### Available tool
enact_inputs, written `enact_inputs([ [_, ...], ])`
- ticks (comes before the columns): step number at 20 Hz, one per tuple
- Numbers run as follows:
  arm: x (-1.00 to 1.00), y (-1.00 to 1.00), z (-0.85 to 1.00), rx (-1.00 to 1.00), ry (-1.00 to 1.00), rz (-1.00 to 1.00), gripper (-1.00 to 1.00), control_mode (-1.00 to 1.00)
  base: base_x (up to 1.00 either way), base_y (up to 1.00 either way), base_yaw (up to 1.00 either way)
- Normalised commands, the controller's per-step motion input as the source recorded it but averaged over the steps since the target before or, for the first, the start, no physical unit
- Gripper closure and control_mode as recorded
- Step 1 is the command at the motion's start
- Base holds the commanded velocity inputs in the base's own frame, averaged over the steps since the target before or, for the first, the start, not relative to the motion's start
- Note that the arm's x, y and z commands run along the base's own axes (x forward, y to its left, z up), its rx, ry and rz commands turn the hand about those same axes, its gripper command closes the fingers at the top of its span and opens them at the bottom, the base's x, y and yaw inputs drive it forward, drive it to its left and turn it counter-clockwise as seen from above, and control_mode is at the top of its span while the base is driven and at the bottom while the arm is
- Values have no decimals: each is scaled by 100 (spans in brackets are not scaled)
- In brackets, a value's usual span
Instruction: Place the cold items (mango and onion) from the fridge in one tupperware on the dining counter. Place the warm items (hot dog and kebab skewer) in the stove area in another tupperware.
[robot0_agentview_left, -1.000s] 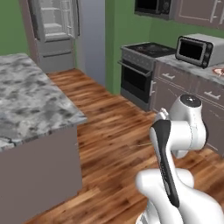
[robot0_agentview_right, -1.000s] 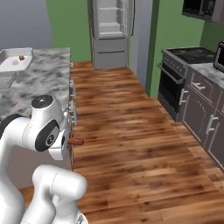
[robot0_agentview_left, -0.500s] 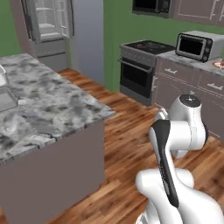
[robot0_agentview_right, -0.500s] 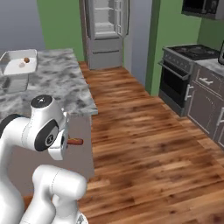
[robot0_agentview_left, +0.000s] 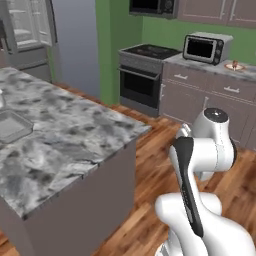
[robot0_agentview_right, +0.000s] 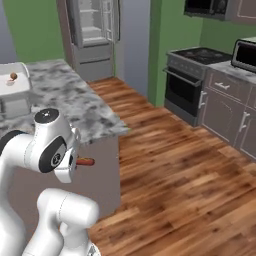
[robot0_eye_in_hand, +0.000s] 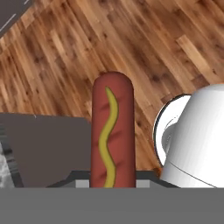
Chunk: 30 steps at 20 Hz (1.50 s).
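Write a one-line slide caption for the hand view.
Claw shut on a mustard-striped hot dog, carried above the wooden floor.

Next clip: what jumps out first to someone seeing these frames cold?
First, the reddish-brown hot dog with a yellow mustard squiggle, standing up from the bottom of the hand view over wooden floor, shut in the end effector; in the right base view it pokes out beside the arm. Next, the grey marble-topped island counter on the left, carrying a clear empty tupperware tray. Behind, a black-and-steel stove stands against the green wall.
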Motion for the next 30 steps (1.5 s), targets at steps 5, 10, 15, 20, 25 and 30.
enact_inputs([
  [5,0,0,0,0,0,0,100,100,-2,100,-32],
  [10,0,0,0,0,0,0,100,100,-36,100,-23],
  [15,0,0,0,0,0,0,100,100,-75,100,-8],
  [20,0,0,0,0,0,0,100,100,-66,100,-7],
  [25,0,0,0,0,0,0,100,100,-14,100,-25],
  [30,0,0,0,0,0,0,100,100,5,100,-40],
])
